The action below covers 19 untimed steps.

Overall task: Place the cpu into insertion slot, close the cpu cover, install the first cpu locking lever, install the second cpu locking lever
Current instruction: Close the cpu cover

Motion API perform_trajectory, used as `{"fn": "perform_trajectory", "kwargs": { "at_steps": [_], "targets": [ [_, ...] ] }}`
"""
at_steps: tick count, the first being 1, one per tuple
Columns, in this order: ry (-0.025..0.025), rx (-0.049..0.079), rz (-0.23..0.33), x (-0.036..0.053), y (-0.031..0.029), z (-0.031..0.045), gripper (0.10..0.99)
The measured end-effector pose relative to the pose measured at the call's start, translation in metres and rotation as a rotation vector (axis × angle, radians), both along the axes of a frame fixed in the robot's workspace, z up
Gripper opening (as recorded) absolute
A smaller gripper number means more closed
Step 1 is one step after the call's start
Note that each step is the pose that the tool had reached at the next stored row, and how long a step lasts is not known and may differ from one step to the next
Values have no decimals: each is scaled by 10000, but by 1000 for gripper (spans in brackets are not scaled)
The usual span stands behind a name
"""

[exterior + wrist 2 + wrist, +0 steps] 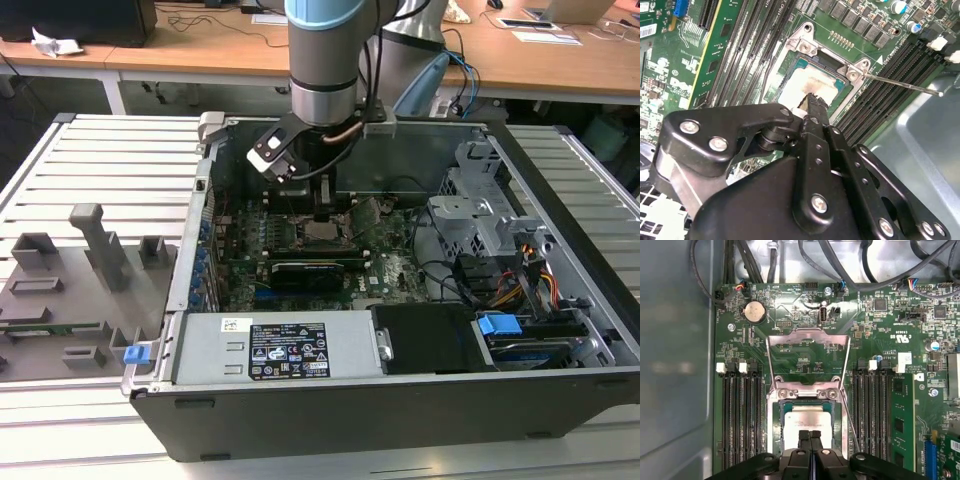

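Observation:
The cpu (pixel 805 419), a pale silvery square, lies flat in the insertion slot (pixel 774 426) on the green motherboard; it shows too in the second wrist view (pixel 799 82) and the exterior view (pixel 322 233). The cpu cover (pixel 807 336), a thin metal frame, stands swung open beyond the socket's hinge edge. A thin wire locking lever (pixel 902 86) sticks out unlatched beside the socket. My gripper (pixel 810 435) is shut, its black fingertips (pixel 815 101) pressed together with nothing between them. The tips sit right over the chip's near edge. I cannot tell whether they touch it.
Black memory slots (pixel 740 420) flank the socket on both sides. The open computer case (pixel 330 400) has a drive cage (pixel 490 215) and cables at the exterior view's right. A grey fixture board (pixel 80 290) lies outside the case at the exterior view's left.

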<state>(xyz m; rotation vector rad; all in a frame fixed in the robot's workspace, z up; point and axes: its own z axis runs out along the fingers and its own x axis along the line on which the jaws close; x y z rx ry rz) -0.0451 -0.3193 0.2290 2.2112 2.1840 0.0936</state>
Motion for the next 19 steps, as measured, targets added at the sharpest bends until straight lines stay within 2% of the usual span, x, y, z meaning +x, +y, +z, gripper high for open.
{"fn": "perform_trajectory", "kwargs": {
  "at_steps": [7, 10, 13, 14, 16, 18, 19],
  "targets": [
    [0, 0, 1, 1, 0, 57, 106],
    [13, -1, -1, 48, -1, 57, 106],
    [15, -1, -2, 56, 0, 72, 106],
    [16, -1, -2, 56, -1, 86, 106],
    [16, 0, 1, 61, -1, 172, 106],
    [118, 0, 0, 212, -1, 173, 106],
    [123, -3, 3, 223, -1, 184, 106]
  ]
}}
